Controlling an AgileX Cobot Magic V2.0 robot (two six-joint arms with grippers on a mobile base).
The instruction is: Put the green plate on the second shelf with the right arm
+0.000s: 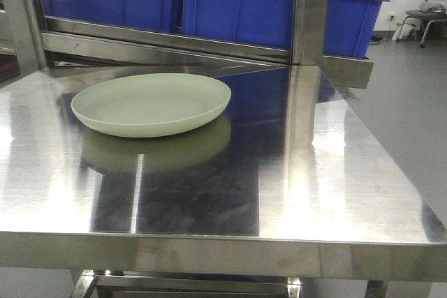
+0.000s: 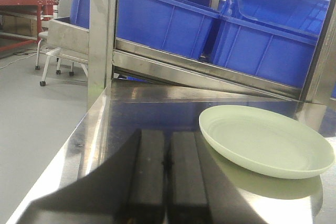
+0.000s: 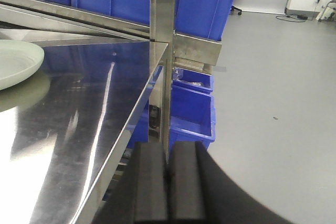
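The green plate [image 1: 151, 103] lies flat on the steel shelf surface [image 1: 335, 172], toward its back left. It also shows at the right of the left wrist view as the plate [image 2: 265, 140] and at the far left edge of the right wrist view as the plate [image 3: 16, 61]. My left gripper [image 2: 167, 140] hovers low over the steel to the plate's left, pads pressed together, holding nothing. My right gripper [image 3: 168, 150] sits off the shelf's right edge, also shut and empty, well away from the plate. Neither arm shows in the front view.
Blue plastic bins [image 1: 230, 5] fill the tilted rack behind the shelf, fronted by a steel rail [image 1: 174, 40]. An upright steel post [image 1: 311, 12] stands at the back right, another post [image 2: 102, 30] at the left. More blue bins [image 3: 191, 108] sit below. Chairs [image 1: 426, 19] stand on the grey floor.
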